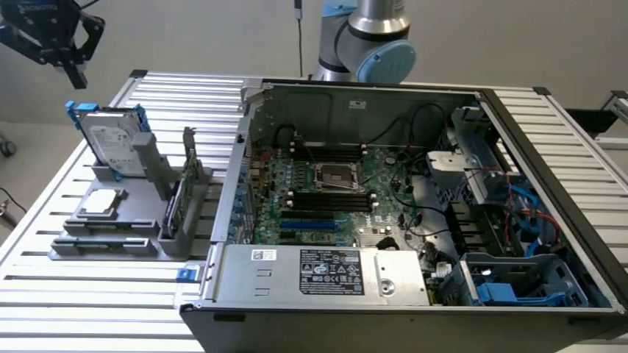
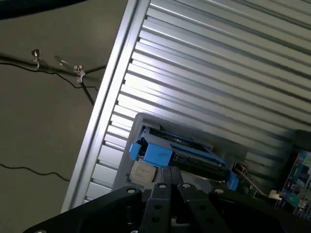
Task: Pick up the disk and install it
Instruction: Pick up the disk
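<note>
The disk (image 1: pixel 111 142), a silver-grey drive with a white label and blue rails, stands on edge in a grey holder (image 1: pixel 116 234) at the exterior view's left. My gripper (image 1: pixel 75 76) hangs in the air above and a little behind it, apart from it, fingers pressed together with nothing between them. In the wrist view the disk (image 2: pixel 181 151) sits just beyond the shut gripper (image 2: pixel 172 177), its blue rail end facing the camera.
An open computer case (image 1: pixel 549 147) fills the middle and right of the slatted table (image 1: pixel 88 294), with a blue-lined drive bay (image 1: pixel 515 288) at its near right corner. The holder also carries a small silver chip (image 1: pixel 102 203) and an upright green card (image 1: pixel 187 184).
</note>
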